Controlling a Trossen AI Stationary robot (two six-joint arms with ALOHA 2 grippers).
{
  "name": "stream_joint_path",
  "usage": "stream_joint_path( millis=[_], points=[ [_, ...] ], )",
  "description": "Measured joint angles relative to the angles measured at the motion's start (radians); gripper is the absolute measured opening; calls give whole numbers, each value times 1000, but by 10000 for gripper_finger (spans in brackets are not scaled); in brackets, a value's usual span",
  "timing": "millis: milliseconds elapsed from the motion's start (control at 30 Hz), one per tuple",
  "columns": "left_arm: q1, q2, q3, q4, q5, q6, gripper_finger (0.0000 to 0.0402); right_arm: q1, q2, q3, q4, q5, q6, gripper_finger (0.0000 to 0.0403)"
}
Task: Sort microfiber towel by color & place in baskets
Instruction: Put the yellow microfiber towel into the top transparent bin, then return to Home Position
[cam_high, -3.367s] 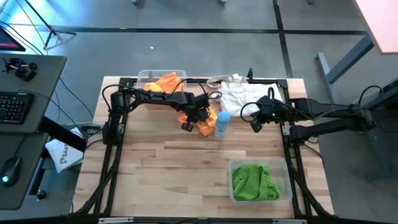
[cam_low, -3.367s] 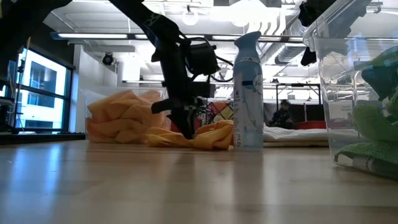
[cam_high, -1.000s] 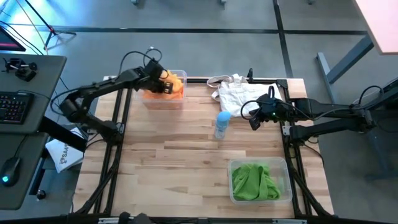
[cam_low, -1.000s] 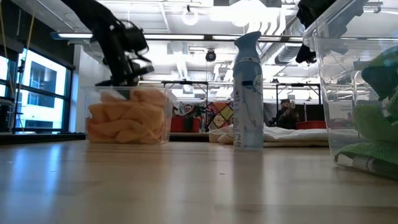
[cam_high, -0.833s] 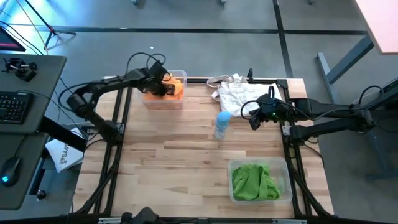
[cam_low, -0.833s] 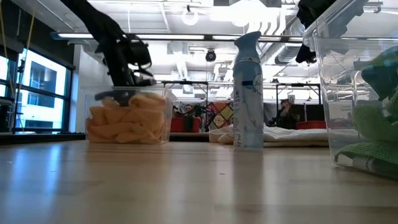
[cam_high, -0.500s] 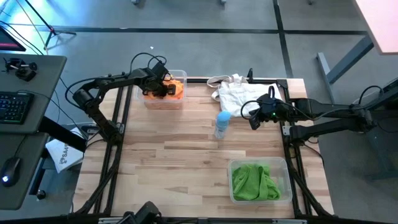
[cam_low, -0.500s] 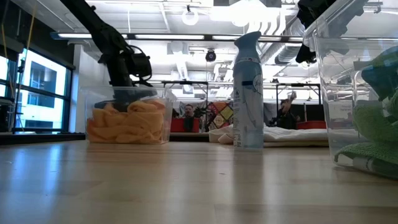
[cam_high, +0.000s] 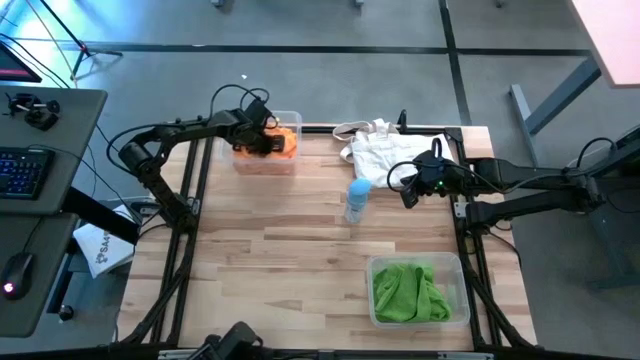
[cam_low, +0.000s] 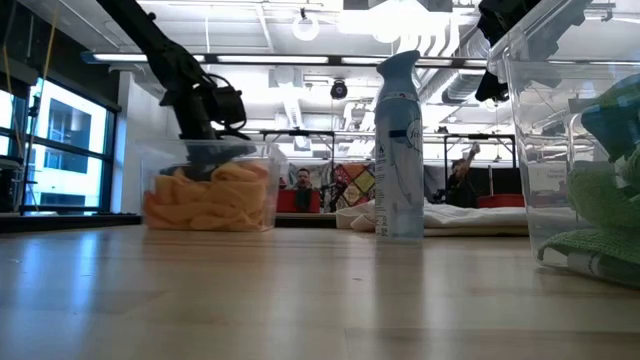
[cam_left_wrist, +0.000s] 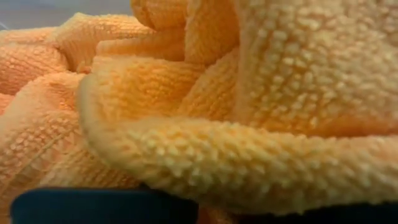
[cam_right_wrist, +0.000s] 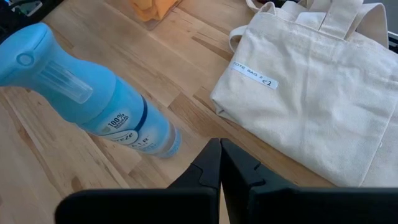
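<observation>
A clear basket (cam_high: 240, 160) at the table's far left corner holds a pile of orange microfiber towels (cam_high: 283, 145). My left gripper (cam_high: 258, 140) reaches down into this basket and sits among the towels; in the left wrist view orange cloth (cam_left_wrist: 205, 106) fills the picture. In the low view the gripper (cam_low: 212, 150) stands just behind the basket's rim. A second clear basket (cam_high: 455, 272) near the right front corner holds green towels (cam_high: 408, 292). My right gripper (cam_right_wrist: 221, 163) hovers shut above the table beside the tote bag, with nothing in it.
A light-blue spray bottle (cam_high: 356, 200) stands upright at the table's middle, toward the far edge. A white tote bag (cam_high: 385, 150) lies flat at the far right. Bare wood (cam_high: 280, 260) stretches over the near left and centre.
My left gripper has sunk from above the far-left basket's rim down into the orange towels. The top of the pile has shifted under it. The right arm has kept still.
</observation>
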Motion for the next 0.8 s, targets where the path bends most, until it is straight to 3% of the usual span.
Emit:
stream_joint_path(
  millis=[167,800],
  points=[
    [6,-50,-4,1,2,-22,91,0,0,0,0,0,0,0],
    [-57,-457,-4,-149,-12,-101,83,0,0,0,-1,-4,-36,0]
  ],
)
